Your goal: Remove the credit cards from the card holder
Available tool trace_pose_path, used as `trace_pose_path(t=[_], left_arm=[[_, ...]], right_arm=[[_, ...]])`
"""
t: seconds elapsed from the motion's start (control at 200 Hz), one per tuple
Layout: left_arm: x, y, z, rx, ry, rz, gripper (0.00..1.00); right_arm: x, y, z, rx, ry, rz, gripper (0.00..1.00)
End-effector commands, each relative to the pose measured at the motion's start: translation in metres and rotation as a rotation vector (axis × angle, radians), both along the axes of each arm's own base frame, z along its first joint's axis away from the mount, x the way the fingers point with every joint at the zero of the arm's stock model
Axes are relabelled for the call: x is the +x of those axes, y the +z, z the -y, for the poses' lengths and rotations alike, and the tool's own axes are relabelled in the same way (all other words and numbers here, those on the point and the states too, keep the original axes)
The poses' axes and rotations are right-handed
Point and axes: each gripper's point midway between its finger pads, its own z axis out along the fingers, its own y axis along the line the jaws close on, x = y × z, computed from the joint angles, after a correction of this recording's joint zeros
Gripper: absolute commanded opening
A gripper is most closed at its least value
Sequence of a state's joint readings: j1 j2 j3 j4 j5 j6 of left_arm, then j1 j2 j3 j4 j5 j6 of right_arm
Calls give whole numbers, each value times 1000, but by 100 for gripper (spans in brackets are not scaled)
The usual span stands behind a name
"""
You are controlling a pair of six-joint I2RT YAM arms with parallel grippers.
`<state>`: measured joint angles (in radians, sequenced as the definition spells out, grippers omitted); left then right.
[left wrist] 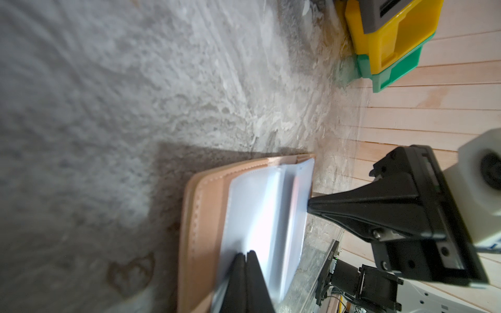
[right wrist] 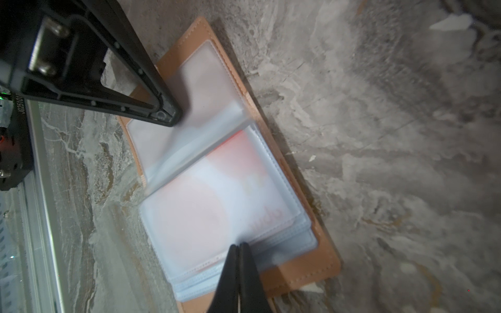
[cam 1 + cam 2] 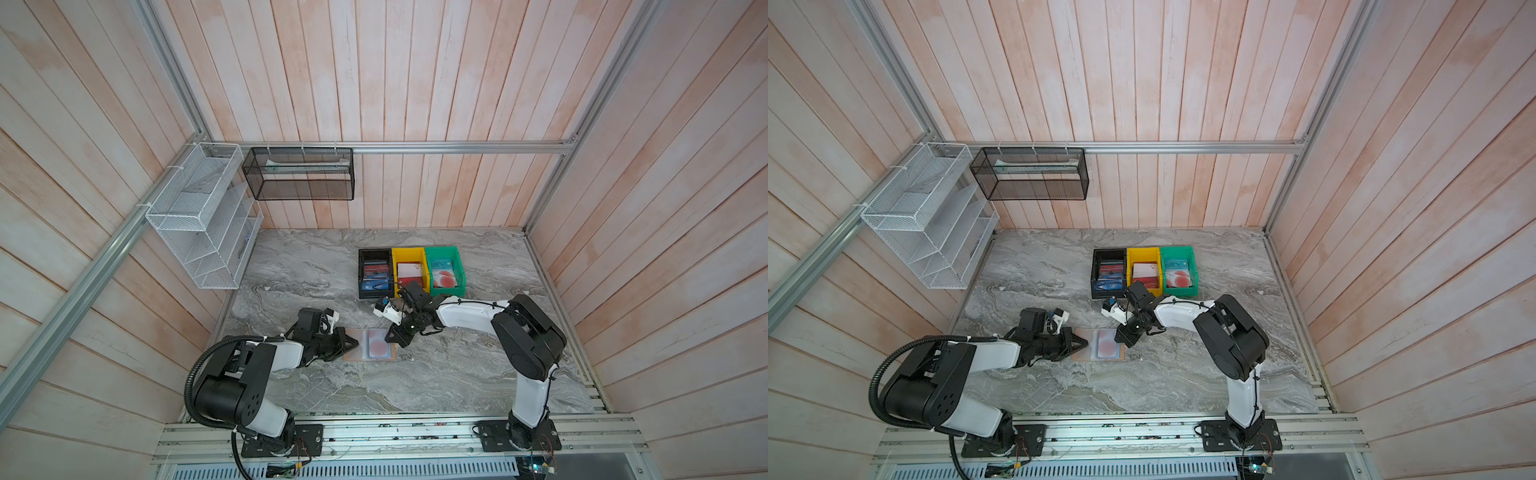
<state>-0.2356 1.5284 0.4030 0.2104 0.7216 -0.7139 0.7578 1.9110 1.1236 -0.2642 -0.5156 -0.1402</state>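
Open card holder (image 3: 358, 345) lies flat. On one clear page, left claw (image 1: 245, 256) together, pressing. At opposite page's outer edge, right claw (image 2: 238, 248) together. The pale card (image 2: 217, 206) probably thin, stiff, slick: pinch its exposed edge.

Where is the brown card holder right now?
In both top views the card holder lies open on the table between the left end effector and the right end effector, in front of the bins.

A: Both top views bright, evenly lit, slightly soft. Bowed wall planks (image 3: 124, 124) toward the edges.
B: Wrist views dimmer, smeared. Glare on clear sleeve (image 1: 257, 216), dark shadow beside card holder (image 1: 202, 216), left gripper (image 1: 246, 254) out of focus.
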Motion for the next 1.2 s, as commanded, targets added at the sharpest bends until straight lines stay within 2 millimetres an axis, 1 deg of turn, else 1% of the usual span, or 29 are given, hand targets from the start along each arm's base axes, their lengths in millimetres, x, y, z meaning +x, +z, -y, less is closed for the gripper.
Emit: trace_pose_path(t=[0.0,0.18,0.265,0.425,0.595,0.675,0.795,0.945,1.025,1.11,1.195], left_arm=[[-5,-20,-9,64,22,-46,0],[-5,-24,-7,54,15,-53,0],[-6,-27,-7,51,14,-61,0],[-6,-28,-6,51,7,-62,0],[-7,-29,-7,54,9,-66,0],[-8,-27,-8,62,8,-67,0],[-4,-12,-11,77,18,-39,0],[4,25,-13,85,32,37,0],[6,40,-15,93,42,67,0],[7,53,-15,85,49,94,0],[5,59,-15,75,50,104,0]], right_arm=[[-13,-15,3,-44,6,-61,6],[-12,-19,-6,-46,19,-78,6],[-15,-21,-8,-45,27,-90,6],[-17,-23,-6,-52,36,-83,6],[-17,-18,-9,-35,46,-84,6],[-17,-20,-8,-42,45,-87,6],[-18,-22,-7,-49,44,-93,6],[-19,-24,-4,-55,39,-96,6],[-20,-24,-4,-55,39,-96,6],[-21,-25,-3,-59,39,-99,6],[-21,-26,-3,-63,41,-101,5]])
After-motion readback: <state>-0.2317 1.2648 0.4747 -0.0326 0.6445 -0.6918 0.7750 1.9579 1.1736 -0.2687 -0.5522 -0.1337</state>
